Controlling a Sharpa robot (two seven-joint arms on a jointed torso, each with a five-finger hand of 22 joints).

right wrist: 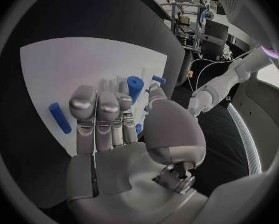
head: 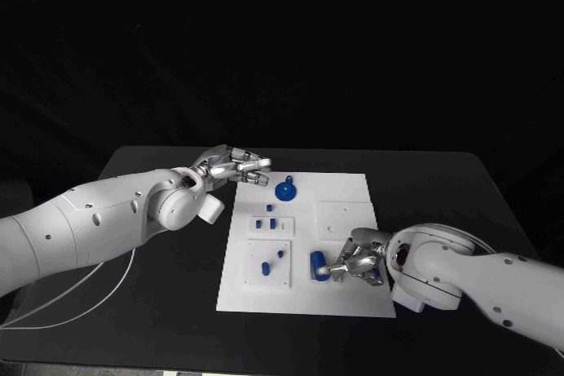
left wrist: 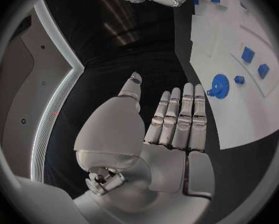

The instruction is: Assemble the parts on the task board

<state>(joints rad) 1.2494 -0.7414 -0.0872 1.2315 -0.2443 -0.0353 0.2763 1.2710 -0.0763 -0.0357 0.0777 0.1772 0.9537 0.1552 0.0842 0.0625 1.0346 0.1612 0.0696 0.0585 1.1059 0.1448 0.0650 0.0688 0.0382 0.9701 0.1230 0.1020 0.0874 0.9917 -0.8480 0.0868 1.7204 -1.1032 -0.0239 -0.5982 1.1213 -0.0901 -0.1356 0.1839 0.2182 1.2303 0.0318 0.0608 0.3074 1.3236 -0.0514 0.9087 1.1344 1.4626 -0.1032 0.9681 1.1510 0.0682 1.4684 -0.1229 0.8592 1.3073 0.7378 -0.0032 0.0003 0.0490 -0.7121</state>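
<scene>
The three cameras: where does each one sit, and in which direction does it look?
Head view: from the robot's head, down at the black table and task board; both arms enter.
Left wrist view: behind the left hand, fingers apart and empty, board edge beside it.
Right wrist view: behind the right hand, over the board by a blue cylinder.
Shared: head and left wrist views both show the round blue part.
</scene>
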